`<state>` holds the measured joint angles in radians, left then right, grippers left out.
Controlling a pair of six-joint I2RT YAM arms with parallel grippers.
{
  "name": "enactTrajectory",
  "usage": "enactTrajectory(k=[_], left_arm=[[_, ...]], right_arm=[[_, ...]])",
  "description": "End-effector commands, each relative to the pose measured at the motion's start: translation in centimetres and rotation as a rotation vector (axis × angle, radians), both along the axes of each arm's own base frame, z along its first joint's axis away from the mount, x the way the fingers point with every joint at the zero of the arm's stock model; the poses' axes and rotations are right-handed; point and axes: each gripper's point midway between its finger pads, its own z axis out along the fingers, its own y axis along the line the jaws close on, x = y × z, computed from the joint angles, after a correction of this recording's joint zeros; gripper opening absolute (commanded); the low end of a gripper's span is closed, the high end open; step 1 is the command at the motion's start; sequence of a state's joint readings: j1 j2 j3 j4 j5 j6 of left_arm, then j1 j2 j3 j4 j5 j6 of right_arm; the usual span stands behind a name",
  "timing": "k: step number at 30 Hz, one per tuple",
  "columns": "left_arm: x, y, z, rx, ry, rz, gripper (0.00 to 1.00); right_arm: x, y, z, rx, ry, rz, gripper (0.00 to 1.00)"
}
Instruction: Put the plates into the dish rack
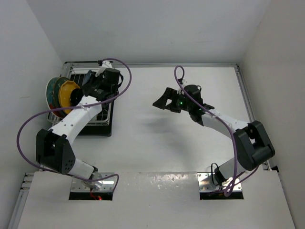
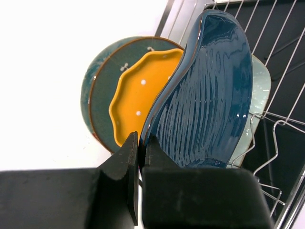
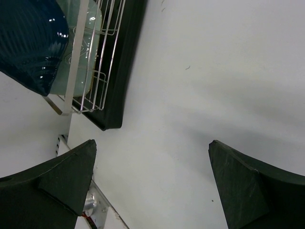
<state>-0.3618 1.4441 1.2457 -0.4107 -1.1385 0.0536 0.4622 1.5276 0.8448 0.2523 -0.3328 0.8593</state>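
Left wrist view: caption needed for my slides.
Left gripper grips the rim of the dark blue leaf-shaped plate, beside the yellow scalloped plate, at the dish rack.

Seen from above, a white table [image 1: 157, 148] holds a wire dish rack [image 1: 104, 114] on a black tray at far left, with yellow and teal plates [image 1: 61, 94] standing on edge at its left side. The left arm [image 1: 78, 117] reaches over the rack. The right gripper [image 1: 164, 102] hangs over bare table near the centre, jaws spread.
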Motion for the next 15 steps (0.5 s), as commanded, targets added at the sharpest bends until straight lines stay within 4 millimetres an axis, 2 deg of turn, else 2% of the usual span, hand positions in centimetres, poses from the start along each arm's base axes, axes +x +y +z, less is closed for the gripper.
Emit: enactTrajectory(k=[1, 6, 7, 11, 15], left_arm=[[-1.3, 1.1, 4.0, 0.051, -0.115, 0.091, 0.00], [-1.5, 1.5, 2.1, 0.068, -0.087, 0.088, 0.00], [-1.5, 1.9, 1.1, 0.068, -0.059, 0.082, 0.00], [-1.7, 2.8, -0.9, 0.049, -0.044, 0.085, 0.00], [-1.7, 2.8, -1.9, 0.056, -0.025, 0.074, 0.00]], right_arm=[[0.4, -0.3, 1.6, 0.009, -0.063, -0.011, 1.00], [0.4, -0.4, 1.7, 0.012, -0.066, -0.013, 1.00], [0.4, -0.6, 1.6, 0.007, -0.065, -0.016, 1.00], [0.5, -1.0, 1.8, 0.013, -0.066, -0.026, 1.00], [0.4, -1.2, 1.8, 0.012, -0.071, -0.026, 1.00]])
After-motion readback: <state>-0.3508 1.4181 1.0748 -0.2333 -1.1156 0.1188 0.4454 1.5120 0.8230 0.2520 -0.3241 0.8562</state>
